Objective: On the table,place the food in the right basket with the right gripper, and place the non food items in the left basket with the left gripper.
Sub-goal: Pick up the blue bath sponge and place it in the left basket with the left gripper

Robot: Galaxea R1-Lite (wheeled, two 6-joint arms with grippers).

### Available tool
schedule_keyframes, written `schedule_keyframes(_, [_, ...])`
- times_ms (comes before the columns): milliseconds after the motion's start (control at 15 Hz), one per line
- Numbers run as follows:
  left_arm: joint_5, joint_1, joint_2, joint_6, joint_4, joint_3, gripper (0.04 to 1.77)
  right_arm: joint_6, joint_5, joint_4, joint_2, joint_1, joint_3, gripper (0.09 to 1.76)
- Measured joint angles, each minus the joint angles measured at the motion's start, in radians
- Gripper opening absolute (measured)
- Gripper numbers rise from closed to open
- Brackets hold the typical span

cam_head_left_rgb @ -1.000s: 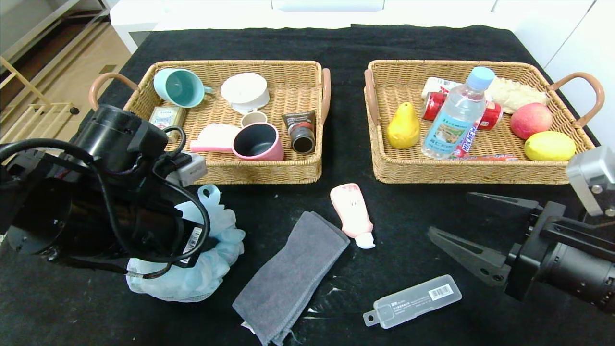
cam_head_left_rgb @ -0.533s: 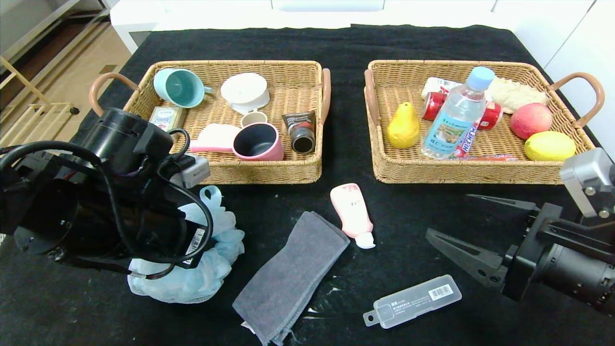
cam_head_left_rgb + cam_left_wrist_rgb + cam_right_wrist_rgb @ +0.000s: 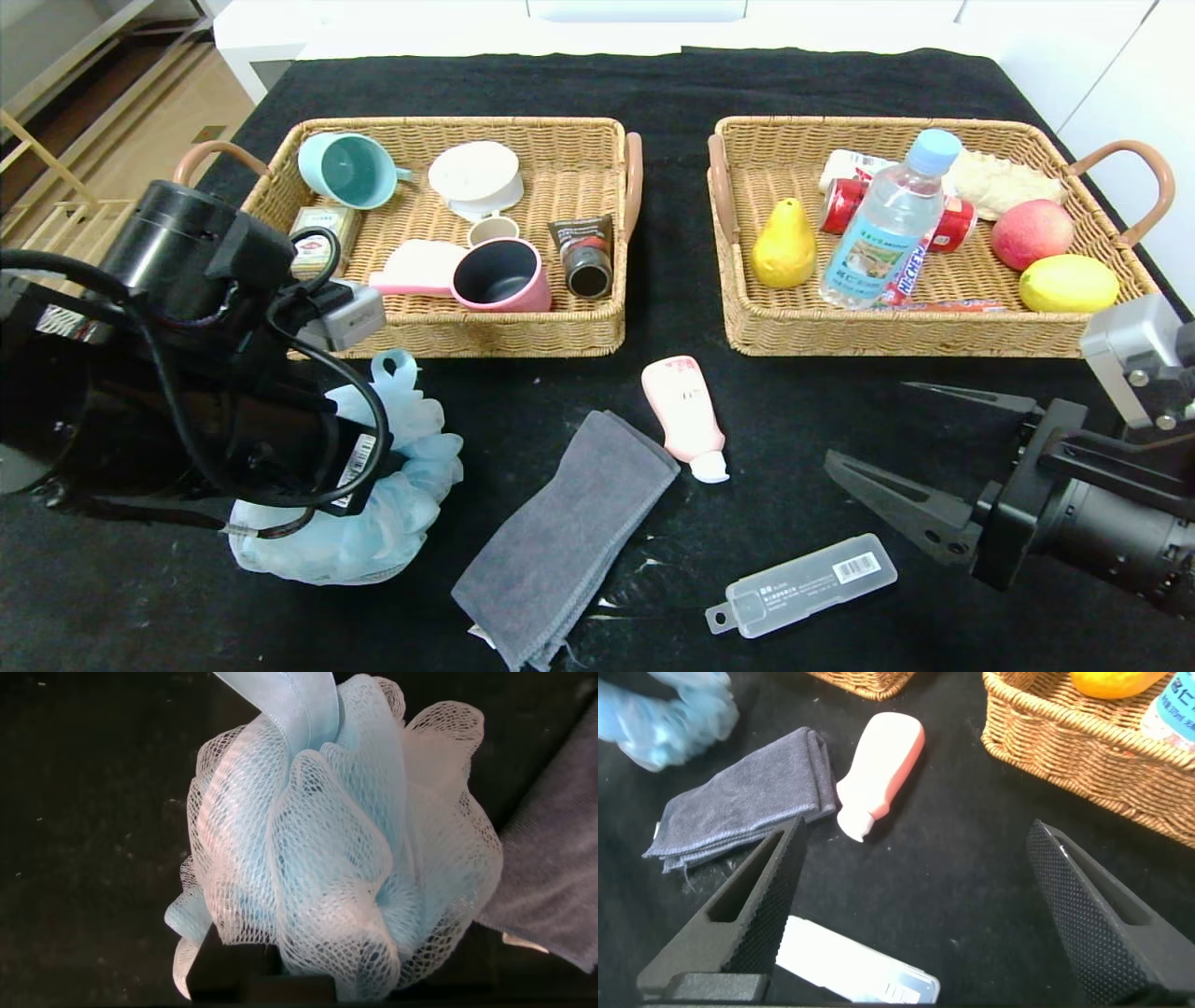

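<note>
left gripper [image 3: 308, 509]: low over the near-left table [image 3: 112, 616], buried in the bath pouf [image 3: 392, 485]; jaws hidden by mesh and arm, so whether they grip it I cannot tell.
key relation: pouf lies directly under the left wrist and fills the left wrist view [image 3: 346, 849]; left arm is by far the nearer; left basket [image 3: 523, 336] sits just beyond it, farther back.
bath pouf: pale blue netting, gathered in soft ruffles, ribbon loop on the far side; no long axis; likely to squash in a pinch.
left basket: tan wicker, shallow, arched handle at its left end; already holds cups and small tubes.
grey towel [image 3: 569, 537]: folded cloth, long axis running near-left to far-right; just right of the pouf.
pink tube [image 3: 686, 415]: smooth plastic, white cap pointing near; far end close to the baskets.
plastic case [image 3: 803, 583]: translucent, flat, long, barcode at its right end; near-centre right.
right basket [image 3: 896, 336]: wicker; pear [image 3: 784, 247] and water bottle [image 3: 887, 224] inside.
right gripper [image 3: 920, 457]: near right, jaws spread wide, holding nothing; case just near of it.
</note>
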Motion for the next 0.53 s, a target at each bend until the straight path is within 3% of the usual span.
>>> schedule_keyframes(533, [0.005, -0.009, -0.144, -0.006, 0.016, -0.066, 0.58, -0.007, 0.0, 0.0, -0.001, 0.007, 0.003, 1.71])
